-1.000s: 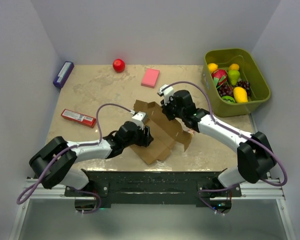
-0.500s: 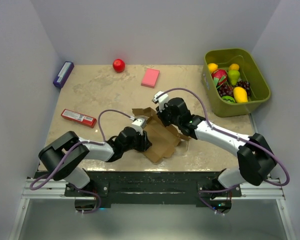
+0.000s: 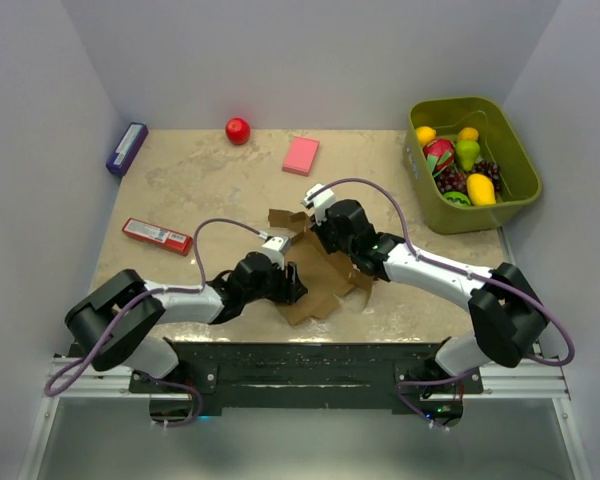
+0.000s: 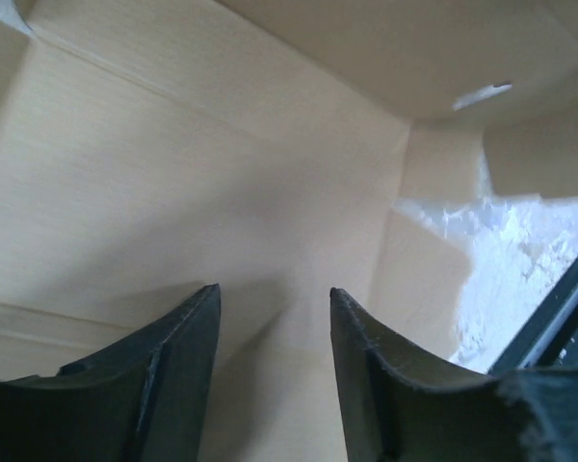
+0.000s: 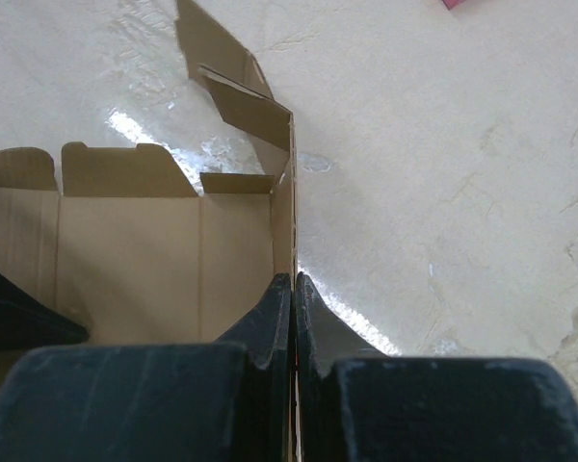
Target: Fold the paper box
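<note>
Marbled table [image 5: 414, 144], right gripper [image 5: 294, 285] tight on paper box [image 5: 125, 260]

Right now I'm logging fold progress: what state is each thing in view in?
paper box: partly folded, one wall upright, end flaps loose
right gripper: shut on the box's upright wall
left gripper: open, over the box's inner panel
green bin: upright, holding toy fruit

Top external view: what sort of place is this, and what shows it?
Probably a robot lab cell: two white arms mounted at a beige tabletop, plain grey walls, green plastic bin of toy-like fruit.
</note>
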Tool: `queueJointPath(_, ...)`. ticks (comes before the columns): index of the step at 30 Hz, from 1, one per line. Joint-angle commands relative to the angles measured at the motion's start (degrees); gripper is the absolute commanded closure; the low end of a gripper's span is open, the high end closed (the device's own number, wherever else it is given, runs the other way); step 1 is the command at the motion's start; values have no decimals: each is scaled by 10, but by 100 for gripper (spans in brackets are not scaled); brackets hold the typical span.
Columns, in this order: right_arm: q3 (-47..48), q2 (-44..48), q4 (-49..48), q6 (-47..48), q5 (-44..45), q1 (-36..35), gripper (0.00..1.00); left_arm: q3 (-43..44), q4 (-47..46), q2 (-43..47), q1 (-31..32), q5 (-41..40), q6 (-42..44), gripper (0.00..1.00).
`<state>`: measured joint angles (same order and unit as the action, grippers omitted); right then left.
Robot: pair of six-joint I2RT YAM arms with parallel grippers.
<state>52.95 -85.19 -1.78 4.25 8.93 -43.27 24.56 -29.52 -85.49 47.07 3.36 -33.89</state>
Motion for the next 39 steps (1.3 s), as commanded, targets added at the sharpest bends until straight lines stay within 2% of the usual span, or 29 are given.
queueJointPath(1, -9, -13, 2, 4, 21, -4, 100, 58, 101, 68, -6, -16, 1, 42)
queueJointPath(3, -12, -9, -1, 7, 24, -4, 100, 77, 140, 101, -24, -19, 1, 40)
queueJointPath(7, -11, -8, -1, 14, 24, -5, 100, 94, 140, 129, -122, 45, 3, 40)
queueJointPath(13, -4, -14, 3, 18, -8, -5, 100, 185, 160, 86, -125, 12, 191, 30)
queueJointPath(16, 0, -16, 13, 19, -14, -5, 100, 207, 144, 67, -127, 4, 246, 25)
queueJointPath(17, 0, -16, 13, 19, -15, -3, 100, 208, 135, 59, -127, 16, 257, 22)
queueJointPath(21, 1, -12, 14, 21, -22, -5, 100, 235, 144, 31, -127, -9, 293, 21)
queueJointPath(24, -1, -9, 14, 22, -30, -4, 100, 238, 130, 14, -128, 7, 312, 21)
queueJointPath(34, 0, -14, 16, 23, -40, -4, 100, 205, 15, -16, -131, 86, 336, 27)
queueJointPath(36, 0, -15, 16, 23, -42, -4, 100, 208, 9, -22, -130, 96, 353, 32)
queueJointPath(39, 2, -15, 16, 24, -43, -5, 100, 214, 15, -38, -131, 109, 356, 44)
